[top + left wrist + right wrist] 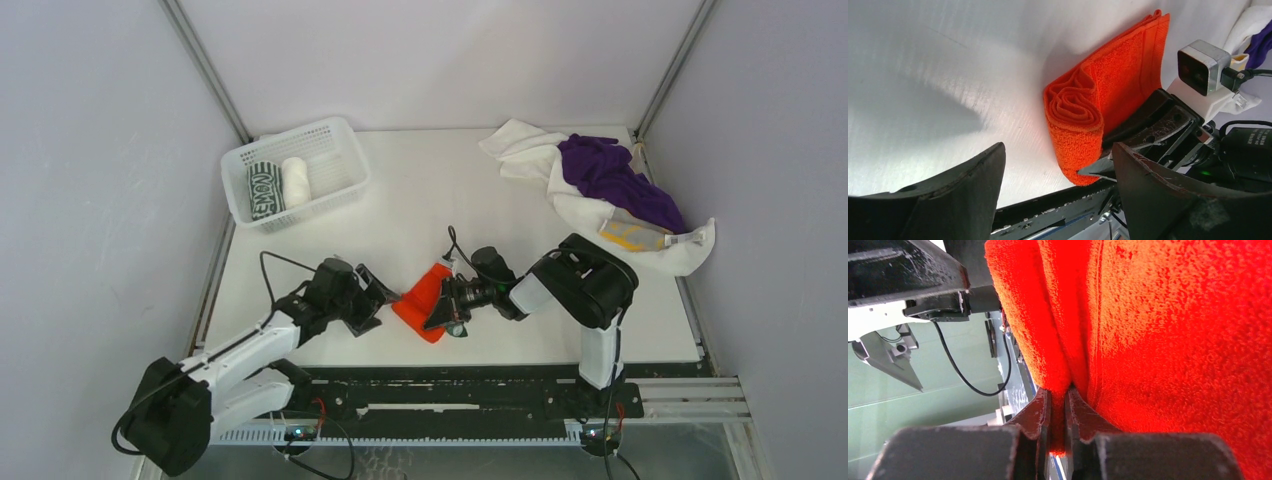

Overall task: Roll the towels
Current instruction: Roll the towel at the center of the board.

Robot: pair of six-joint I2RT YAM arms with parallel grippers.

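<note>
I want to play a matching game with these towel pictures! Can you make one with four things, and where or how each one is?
Things:
1. orange towel
2. purple towel
3. white roll
4. left gripper

Places or states:
A. in the basket
B. open, holding nothing
C. pinched in the right gripper
D. on the loose white towel, far right

Pairs: 1-C, 2-D, 3-A, 4-B
</note>
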